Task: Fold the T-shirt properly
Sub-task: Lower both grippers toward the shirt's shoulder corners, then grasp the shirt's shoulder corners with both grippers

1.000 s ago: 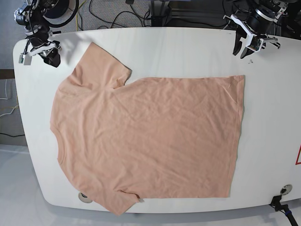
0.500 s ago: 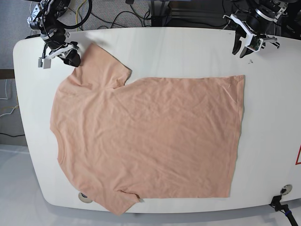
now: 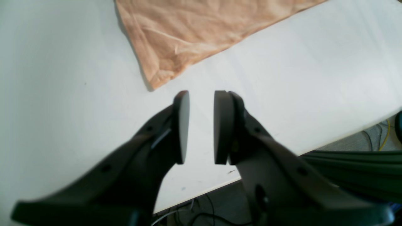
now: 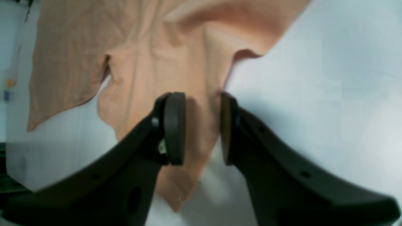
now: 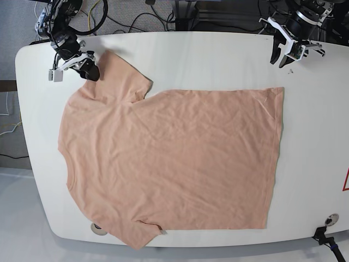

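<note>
The peach T-shirt (image 5: 174, 158) lies spread flat on the white table (image 5: 218, 54), plain side up, collar to the left and hem to the right. My right gripper (image 5: 90, 70) is at the left edge of the far sleeve. In the right wrist view the right gripper (image 4: 201, 125) is open, with the sleeve cloth (image 4: 141, 62) under and between its jaws. My left gripper (image 5: 286, 52) hovers over bare table beyond the shirt's far hem corner. In the left wrist view the left gripper (image 3: 201, 125) is open and empty, just short of that corner (image 3: 154, 82).
The table's far edge runs just behind both arms, with cables on the floor beyond (image 5: 136, 16). Two round fittings sit near the front edge (image 5: 98, 229) (image 5: 331, 220). The near sleeve (image 5: 139, 237) reaches to the front edge.
My right gripper has moved right from the table's far left corner to the far sleeve's left edge. The left arm and the shirt have not moved.
</note>
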Motion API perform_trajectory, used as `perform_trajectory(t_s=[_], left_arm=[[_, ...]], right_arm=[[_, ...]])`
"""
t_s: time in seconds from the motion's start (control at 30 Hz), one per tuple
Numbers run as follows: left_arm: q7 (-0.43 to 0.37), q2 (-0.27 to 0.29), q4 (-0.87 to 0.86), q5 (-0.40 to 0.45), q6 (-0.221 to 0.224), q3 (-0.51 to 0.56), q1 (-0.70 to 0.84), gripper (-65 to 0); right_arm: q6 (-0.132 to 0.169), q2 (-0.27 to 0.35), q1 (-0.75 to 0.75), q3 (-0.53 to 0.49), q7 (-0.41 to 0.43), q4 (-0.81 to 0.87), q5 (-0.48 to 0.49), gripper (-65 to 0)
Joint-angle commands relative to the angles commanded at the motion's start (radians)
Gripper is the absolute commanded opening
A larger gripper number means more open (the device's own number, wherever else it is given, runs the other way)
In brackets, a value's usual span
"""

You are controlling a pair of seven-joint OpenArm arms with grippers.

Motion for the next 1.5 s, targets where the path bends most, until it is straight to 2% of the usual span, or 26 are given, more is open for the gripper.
perform_trajectory(t_s=[0.17,0.3,0.37,0.47,0.5,0.53,0.7,0.9,1.03,1.2,1.43,1.5], left_arm=[[0.009,-0.002,-0.001,-0.003,0.0,0.0,-0.007,-53.0],[0.015,-0.003,-0.008,-0.009,0.017,-0.004,-0.022,-52.6],[0.017,-0.003,-0.013,-0.012,0.033,-0.005,-0.031,-52.6],[0.017,-0.003,-0.016,-0.028,0.04,-0.005,-0.051,-52.4],[0.019,-0.002,-0.015,-0.015,0.046,-0.004,-0.04,-53.8],[0.025,-0.002,-0.019,-0.019,0.048,-0.004,-0.056,-53.5],[0.079,-0.023,-0.078,-0.1,0.044,-0.004,-0.135,-53.4],[0.179,-0.073,-0.247,-0.28,0.039,-0.026,-0.278,-55.7],[0.228,-0.08,-0.338,-0.374,0.029,-0.103,-0.362,-54.9],[0.251,-0.08,-0.423,-0.418,0.015,-0.184,-0.432,-53.4],[0.296,-0.075,-0.499,-0.43,-0.02,-0.204,-0.492,-52.4],[0.304,-0.068,-0.487,-0.415,-0.012,-0.196,-0.495,-52.9]], right_arm=[[0.0,-0.005,-0.005,-0.037,-0.004,0.005,-0.001,-48.8],[0.0,-0.005,-0.005,-0.025,-0.011,0.008,0.002,-61.5],[0.0,-0.006,-0.007,-0.022,-0.012,0.016,0.001,-63.6],[0.0,-0.007,-0.007,-0.017,-0.01,0.027,0.0,-61.9],[0.0,-0.006,0.002,-0.024,0.017,-0.001,0.044,-64.4],[0.0,-0.005,0.001,-0.026,0.015,0.001,0.044,-64.6],[0.0,-0.004,0.008,-0.022,0.016,0.0,0.046,-64.5],[0.0,-0.005,0.012,-0.02,0.008,0.0,0.046,-64.8],[0.0,-0.003,0.01,-0.017,0.002,0.002,0.046,-64.9],[0.0,-0.002,0.009,-0.019,0.0,0.0,0.044,-65.0],[0.0,-0.003,0.01,-0.018,-0.008,0.006,0.044,-65.0],[0.0,-0.001,0.01,-0.017,0.001,-0.001,0.067,-65.0]])
